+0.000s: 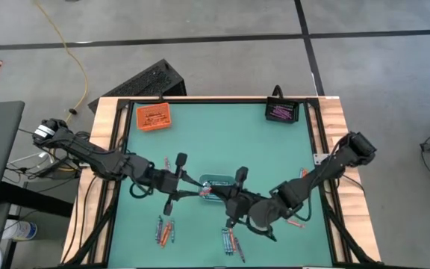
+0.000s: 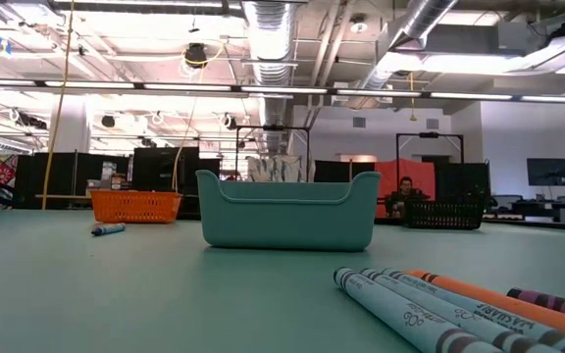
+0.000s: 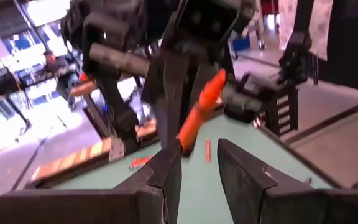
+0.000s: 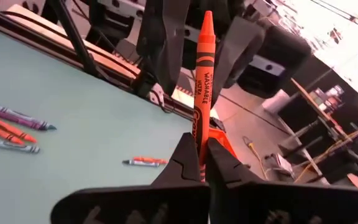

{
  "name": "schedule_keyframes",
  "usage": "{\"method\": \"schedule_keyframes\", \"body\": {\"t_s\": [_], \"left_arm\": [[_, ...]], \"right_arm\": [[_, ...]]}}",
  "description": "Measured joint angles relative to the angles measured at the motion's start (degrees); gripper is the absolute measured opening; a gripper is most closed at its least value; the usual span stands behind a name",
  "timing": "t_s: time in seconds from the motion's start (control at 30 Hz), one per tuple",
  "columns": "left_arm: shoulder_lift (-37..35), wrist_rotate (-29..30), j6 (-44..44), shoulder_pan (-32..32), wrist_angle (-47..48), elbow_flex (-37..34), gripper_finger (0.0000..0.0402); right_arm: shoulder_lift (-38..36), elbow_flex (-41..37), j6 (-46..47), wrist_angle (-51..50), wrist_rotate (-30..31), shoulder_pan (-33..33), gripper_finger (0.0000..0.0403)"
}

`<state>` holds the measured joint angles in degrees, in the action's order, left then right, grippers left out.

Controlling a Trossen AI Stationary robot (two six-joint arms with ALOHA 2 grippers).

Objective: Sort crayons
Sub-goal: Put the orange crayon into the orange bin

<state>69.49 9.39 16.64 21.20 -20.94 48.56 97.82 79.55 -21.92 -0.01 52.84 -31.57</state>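
Several crayons litter the green table; right claw pinches an orange crayon, left claw part-open.

Both claws tip to tip (mid-table)

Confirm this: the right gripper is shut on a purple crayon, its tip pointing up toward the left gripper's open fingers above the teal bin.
Not quite. The crayon in the right gripper is orange, not purple, as the right wrist view shows. The rest stands: the right gripper is shut on it, and its tip points toward the left gripper, whose fingers are apart, near the teal bin.
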Motion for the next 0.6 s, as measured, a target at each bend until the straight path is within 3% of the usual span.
{"method": "schedule_keyframes", "body": {"t_s": [0.47,0.6], "left_arm": [[0.28,0.56,4.69,0.01,-6.06,0.0,0.0092],[1.64,2.03,7.47,0.55,-7.54,-0.02,0.0066]], "right_arm": [[-0.02,0.0,-5.63,8.12,-7.0,3.25,0.0],[-0.02,-0.02,-6.02,8.83,-8.44,3.56,0.0]]}}
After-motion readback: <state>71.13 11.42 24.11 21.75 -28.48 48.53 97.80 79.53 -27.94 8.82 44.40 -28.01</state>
